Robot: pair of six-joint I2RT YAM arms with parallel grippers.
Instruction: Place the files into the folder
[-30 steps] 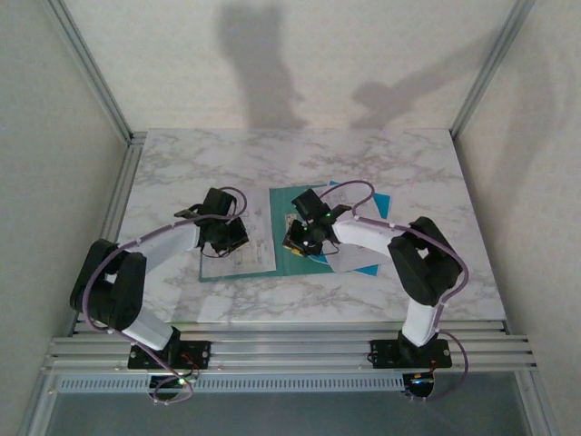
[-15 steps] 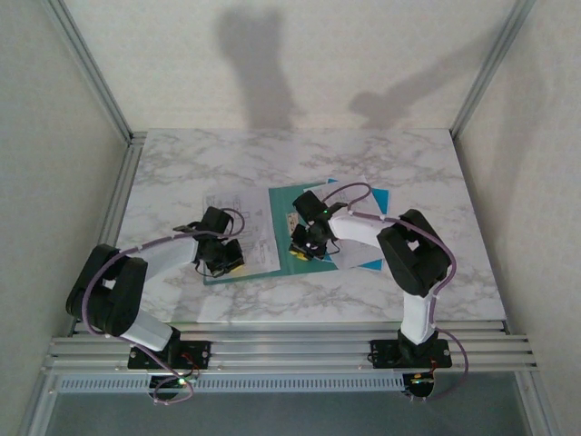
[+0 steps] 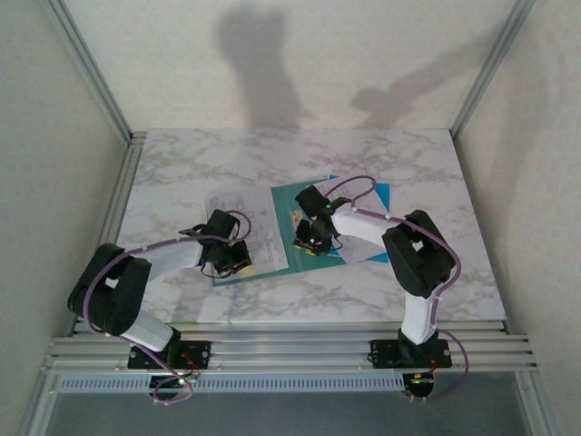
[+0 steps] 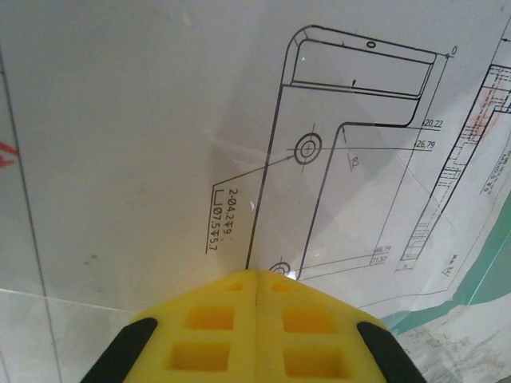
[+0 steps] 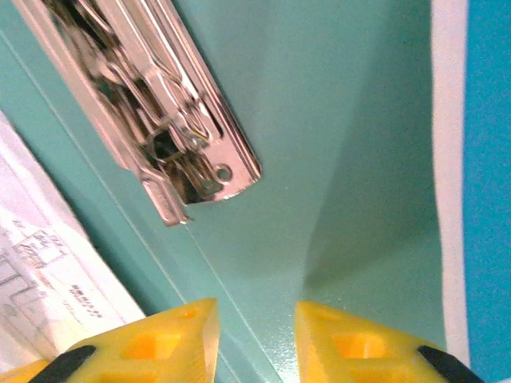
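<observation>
The teal folder [image 3: 289, 204] lies open and flat near the middle of the marble counter [image 3: 182, 163], and the files [image 3: 247, 216] lie as white printed sheets over its left part, running past its far left edge onto the stone. The left claw [image 3: 229, 259] sits low over the near end of those sheets; from its wrist the two yellow pads are pressed together with no gap, right above a sheet printed with a line drawing of a bracket, though I cannot tell whether any paper is pinched between them. The right claw [image 3: 309, 238] hangs over the folder's inner face with its jaws narrowly apart and nothing between them, only bare teal card showing through the gap. A metal clip [image 5: 160, 104] is fixed to the card just ahead of it, and a brighter blue strip [image 5: 487, 159] edged in white runs down the right side
</observation>
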